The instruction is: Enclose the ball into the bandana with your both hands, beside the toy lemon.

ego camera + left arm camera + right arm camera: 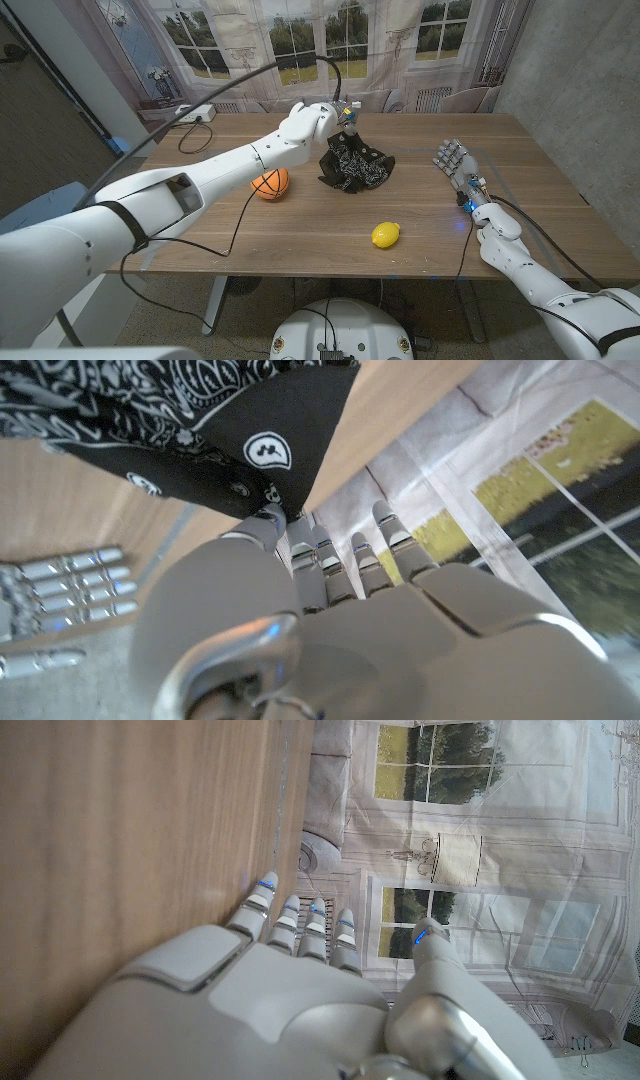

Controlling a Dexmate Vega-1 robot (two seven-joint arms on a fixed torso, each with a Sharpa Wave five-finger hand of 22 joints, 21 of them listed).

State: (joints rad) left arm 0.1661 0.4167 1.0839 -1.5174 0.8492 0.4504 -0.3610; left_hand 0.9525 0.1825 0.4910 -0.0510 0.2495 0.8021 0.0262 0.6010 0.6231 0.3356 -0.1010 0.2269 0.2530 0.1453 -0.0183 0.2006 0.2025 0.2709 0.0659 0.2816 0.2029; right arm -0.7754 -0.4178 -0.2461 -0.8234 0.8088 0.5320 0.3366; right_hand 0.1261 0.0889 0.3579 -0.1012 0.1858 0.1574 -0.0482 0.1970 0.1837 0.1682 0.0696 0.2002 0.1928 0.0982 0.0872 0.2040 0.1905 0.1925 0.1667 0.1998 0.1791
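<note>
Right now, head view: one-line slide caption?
Left hand lifts black bandana by a corner; basketball and toy lemon wait on table.

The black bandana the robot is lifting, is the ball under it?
No. The ball sits in the open on the table, beside the bandana. The left hand holds the cloth up by a corner; its lower folds rest on the wood. Whatever lies beneath those folds is covered.
</note>
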